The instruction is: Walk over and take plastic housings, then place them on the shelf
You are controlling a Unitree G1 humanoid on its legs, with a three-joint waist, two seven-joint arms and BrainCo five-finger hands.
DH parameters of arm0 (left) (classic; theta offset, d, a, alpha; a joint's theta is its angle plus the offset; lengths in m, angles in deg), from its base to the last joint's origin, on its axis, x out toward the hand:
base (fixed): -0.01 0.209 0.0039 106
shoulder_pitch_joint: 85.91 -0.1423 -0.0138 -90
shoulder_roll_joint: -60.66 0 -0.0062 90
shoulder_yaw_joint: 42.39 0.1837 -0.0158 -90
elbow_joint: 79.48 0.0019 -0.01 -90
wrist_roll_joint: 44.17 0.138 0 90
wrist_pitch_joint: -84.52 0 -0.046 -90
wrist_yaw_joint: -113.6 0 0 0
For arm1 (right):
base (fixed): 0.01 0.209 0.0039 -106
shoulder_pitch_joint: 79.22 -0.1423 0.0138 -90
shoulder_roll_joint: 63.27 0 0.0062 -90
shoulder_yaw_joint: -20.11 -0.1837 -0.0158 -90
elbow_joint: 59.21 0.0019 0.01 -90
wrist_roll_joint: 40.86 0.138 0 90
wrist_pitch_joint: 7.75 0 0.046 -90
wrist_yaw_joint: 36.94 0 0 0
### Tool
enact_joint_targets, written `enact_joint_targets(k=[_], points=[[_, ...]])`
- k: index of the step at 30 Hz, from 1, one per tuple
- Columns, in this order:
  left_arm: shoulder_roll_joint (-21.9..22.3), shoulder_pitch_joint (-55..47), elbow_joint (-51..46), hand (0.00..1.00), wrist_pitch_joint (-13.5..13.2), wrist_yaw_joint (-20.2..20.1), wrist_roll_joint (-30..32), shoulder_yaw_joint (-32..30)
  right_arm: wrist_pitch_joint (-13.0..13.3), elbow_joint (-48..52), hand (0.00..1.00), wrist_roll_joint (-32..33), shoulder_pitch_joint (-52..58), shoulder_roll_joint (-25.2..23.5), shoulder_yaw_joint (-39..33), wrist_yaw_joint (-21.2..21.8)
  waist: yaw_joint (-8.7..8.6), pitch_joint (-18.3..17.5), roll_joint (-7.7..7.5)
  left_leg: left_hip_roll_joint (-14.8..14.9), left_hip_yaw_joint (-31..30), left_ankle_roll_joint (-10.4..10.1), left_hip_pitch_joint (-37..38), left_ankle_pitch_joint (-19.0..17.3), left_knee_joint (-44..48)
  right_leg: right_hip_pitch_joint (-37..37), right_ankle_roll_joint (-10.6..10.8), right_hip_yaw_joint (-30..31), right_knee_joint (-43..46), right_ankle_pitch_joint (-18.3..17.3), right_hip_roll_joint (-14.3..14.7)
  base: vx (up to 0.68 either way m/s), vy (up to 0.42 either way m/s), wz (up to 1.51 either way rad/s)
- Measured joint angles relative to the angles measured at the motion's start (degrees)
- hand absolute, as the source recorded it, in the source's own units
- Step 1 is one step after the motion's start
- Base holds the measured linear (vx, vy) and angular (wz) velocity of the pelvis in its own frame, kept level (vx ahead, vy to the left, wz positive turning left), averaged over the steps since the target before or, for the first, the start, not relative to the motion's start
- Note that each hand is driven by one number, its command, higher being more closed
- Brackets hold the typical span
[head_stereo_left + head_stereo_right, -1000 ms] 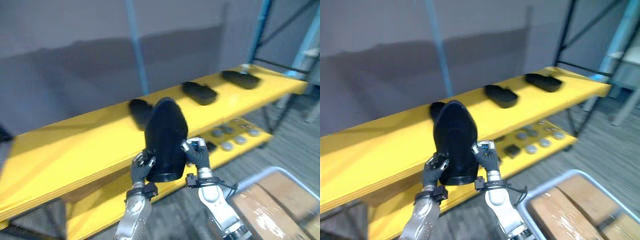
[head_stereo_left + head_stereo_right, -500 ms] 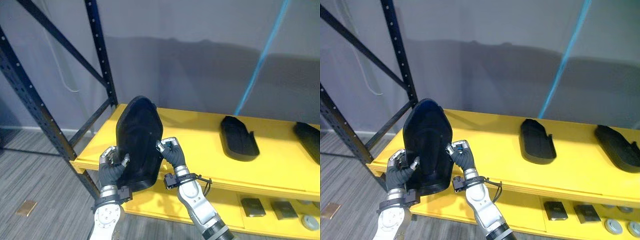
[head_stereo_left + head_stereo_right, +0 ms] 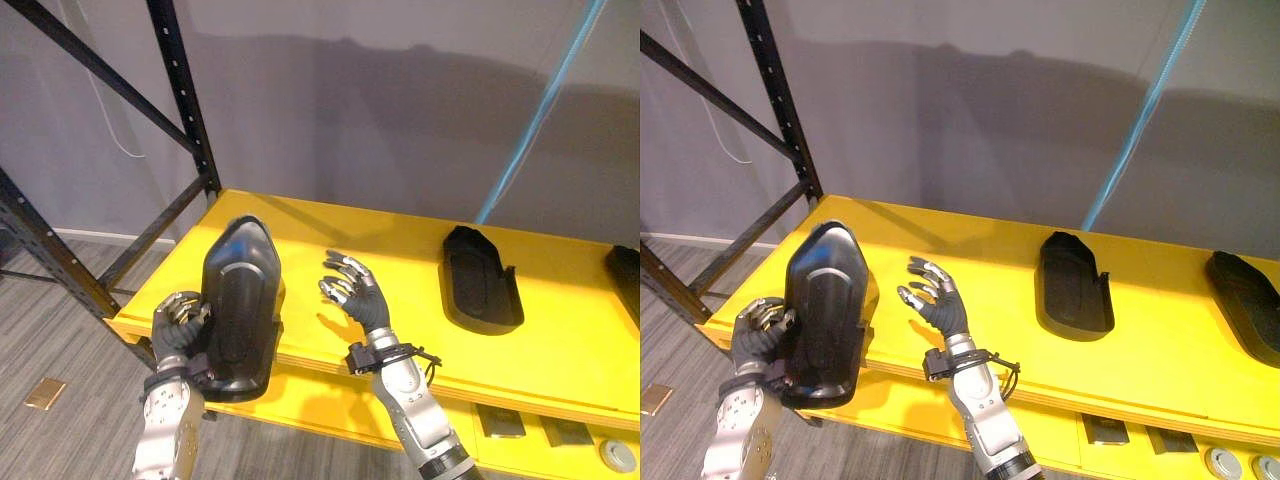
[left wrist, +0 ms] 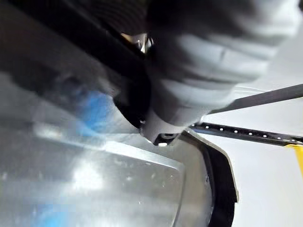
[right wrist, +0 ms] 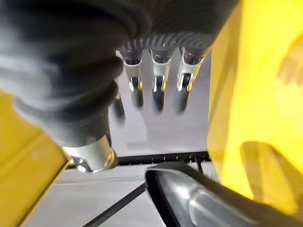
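One black plastic housing point(image 3: 240, 305) is carried on end, its long axis close to upright with the rounded narrow end on top and the wide end lowest. It sits hard against the left hand point(image 3: 177, 336), on that hand's inner side. The left hand's fingers are curled round the housing's near edge, low on its side, so this hand alone bears it. The right hand point(image 3: 358, 296) is apart from the housing, a little way off on its other side, with fingers spread and relaxed and gripping nothing. It hovers just above the yellow shelf point(image 3: 400, 250). Of the two, the left hand is plainly the nearer, being in contact, while the right would have to close the gap to reach the shell's free side. The housing's lower end appears to hang in front of and slightly below the shelf's front lip rather than resting on the board, though whether it touches the lip cannot be told. Judged from this, the coming move turns on tipping the long axis away from the left hand, forward and down onto the board ahead of both hands. Farther off beyond the right hand, a second housing point(image 3: 482, 280) lies flat with its length running front to back, and a third housing point(image 3: 628, 275) shows past it.
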Motion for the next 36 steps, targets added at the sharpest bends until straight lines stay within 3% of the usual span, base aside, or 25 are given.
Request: enact_joint_targets(k=[8, 10, 12, 15, 19, 22, 26, 27, 36], points=[[-7.79, 13.33, 11.86, 1.00, 0.17, 0.15, -11.84, 2.69, -0.02, 13.59, 0.00, 3.28, 9.10, 2.78, -11.44, -2.97, -2.83, 0.06, 0.10, 0.87, 1.90, -0.53, -1.51, 0.34, -1.09, -2.81, -0.63, 1.98, -0.49, 0.77, 1.07, 0.00, -0.006, -0.13], [-9.97, 17.34, 16.71, 1.00, 1.03, -0.05, -12.36, 3.45, -0.03, 15.65, 0.00, 3.39, 13.37, 3.81, -12.78, -3.00, -3.13, 0.06, 0.10, 1.12, 2.95, -0.53, -2.05, 0.35, -1.20, -3.92, -0.80, 3.10, -0.49, 0.97, 1.38, 0.02, -0.030, -0.29], [-12.94, 21.51, 21.83, 1.00, 2.10, -0.28, -12.29, 3.65, -0.02, 17.21, 0.00, 3.40, 16.28, 4.22, -12.82, -2.92, -4.61, 0.20, 0.20, 1.25, 3.44, -0.71, -3.43, 0.51, -1.19, -5.42, -1.03, 3.57, -0.70, 1.44, 1.57, 0.01, -0.037, -0.21], [-18.01, 28.98, 31.59, 1.00, 3.99, -1.95, -11.65, 6.75, -0.01, 19.60, 0.00, 3.72, 21.79, 4.57, -13.04, -1.12, -6.19, 0.69, 0.23, 1.53, 4.49, -0.92, -4.37, 0.66, -1.49, -6.58, -1.33, 4.62, -1.59, 2.17, 1.98, 0.02, -0.042, -0.18], [-25.06, 37.46, 40.83, 1.00, 6.17, -5.96, -5.39, 9.96, 0.52, 21.70, 0.00, 3.69, 27.37, 4.71, -15.48, 2.58, -7.71, 2.95, 0.07, 1.97, 5.09, -1.14, -6.06, 0.82, -1.63, -8.73, -1.82, 5.21, -1.71, 2.63, 2.42, 0.01, -0.046, -0.11], [-27.97, 41.53, 45.78, 1.00, 7.72, -7.53, -0.74, 10.49, 0.89, 22.16, 0.00, 3.68, 29.27, 4.70, -16.07, 4.14, -8.20, 4.75, -0.06, 2.19, 5.76, -1.29, -7.32, 0.99, -1.64, -10.28, -2.03, 6.13, -1.71, 2.95, 2.72, -0.02, -0.038, -0.12], [-28.72, 43.53, 48.08, 1.00, 8.73, -7.59, 1.48, 10.51, 0.93, 22.16, 0.00, 3.62, 29.60, 4.66, -16.04, 4.98, -8.60, 6.40, -0.06, 2.31, 6.13, -1.31, -7.47, 1.00, -1.71, -10.67, -2.08, 6.56, -1.73, 3.02, 2.85, 0.00, -0.019, -0.07], [-28.77, 44.02, 48.10, 0.00, 8.99, -7.51, 1.56, 10.50, 0.94, 22.17, 0.00, 3.62, 29.53, 4.62, -16.02, 5.01, -8.60, 6.70, -0.04, 2.32, 6.18, -1.31, -7.52, 1.00, -1.80, -10.81, -2.08, 6.62, -1.73, 3.02, 2.88, 0.00, 0.000, 0.00], [-28.65, 44.32, 48.15, 0.00, 10.75, -6.17, 2.62, 8.88, 0.92, 22.15, 0.00, 2.28, 29.27, 4.00, -15.90, 5.02, -8.38, 7.09, -0.05, 2.22, 7.51, -1.30, -6.88, 1.01, -2.39, -11.03, -1.97, 7.97, -1.76, 3.22, 2.89, -0.01, -0.014, -0.07]])
